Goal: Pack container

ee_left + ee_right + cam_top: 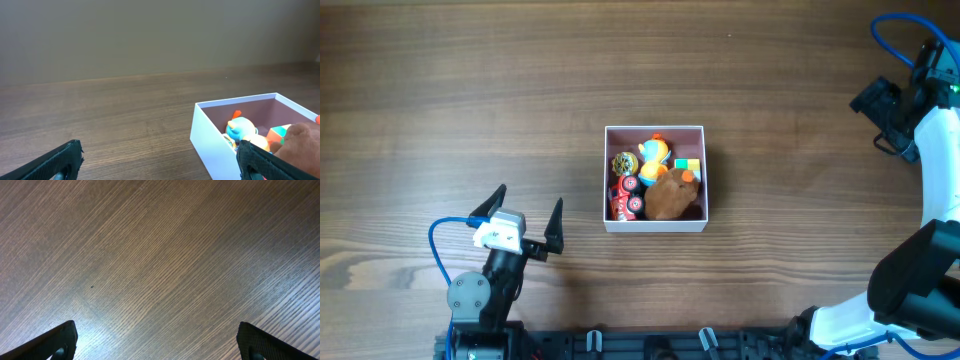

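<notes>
Container (655, 226), loaded with small toys (665, 195), sits ahead and right of the left gripper (525, 218). Its jaws are wide and empty. Right gripper (156, 330), also wide, hangs over bare table (160, 255), well apart. Packing is probably complete.

White square container (655, 178), pink inside, lidless, table centre, holding small toys.

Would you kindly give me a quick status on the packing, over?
Left gripper open, empty. Right gripper open, empty. Container holds toys. Nothing blocking.
</notes>
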Motion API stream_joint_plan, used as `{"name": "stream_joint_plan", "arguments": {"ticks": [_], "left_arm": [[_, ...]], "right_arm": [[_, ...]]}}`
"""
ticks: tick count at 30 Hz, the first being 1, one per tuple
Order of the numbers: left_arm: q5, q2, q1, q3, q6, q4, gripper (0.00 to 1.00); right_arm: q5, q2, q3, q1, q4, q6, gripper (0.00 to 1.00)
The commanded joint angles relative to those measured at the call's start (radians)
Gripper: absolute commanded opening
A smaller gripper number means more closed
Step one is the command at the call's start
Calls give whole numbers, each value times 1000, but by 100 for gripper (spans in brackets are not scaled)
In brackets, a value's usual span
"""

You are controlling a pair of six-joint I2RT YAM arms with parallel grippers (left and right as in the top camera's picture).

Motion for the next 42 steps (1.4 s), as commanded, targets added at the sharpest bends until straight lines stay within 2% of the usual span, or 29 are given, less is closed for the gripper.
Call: {"name": "stream_joint_plan", "arguments": {"ticks": [1, 20, 24, 29, 30, 32, 35, 37, 39, 42], "left_arm": [[-13, -11, -2, -5, 16, -6, 100], [-13, -11, -2, -5, 16, -6, 100], [-13, -11, -2, -5, 16, -6, 100], [-13, -11, -2, -5, 16, -6, 100], [-13, -11, -2, -5, 16, -6, 100], [-13, -11, -2, -5, 16, -6, 100], [-13, -11, -2, -5, 16, -6, 100], [-13, -11, -2, -5, 16, -6, 100], [-13, -11, -2, -5, 16, -6, 100], [-13, -11, -2, -5, 16, -6, 100]], "right_arm": [[-1, 7, -3, 3, 2, 19, 100], [-1, -14, -3, 12, 5, 19, 100], [-1, -149, -4, 38, 6, 19, 100], [10, -399, -79, 130, 20, 18, 100], [84, -490, -142, 169, 71, 19, 100], [77, -633, -279, 206, 192, 19, 100], [-8, -812, -476, 211, 404, 18, 100], [-71, -986, -682, 211, 642, 17, 100], [-120, -1136, -851, 211, 811, -16, 100], [-175, -1279, -982, 213, 880, -111, 100]]}}
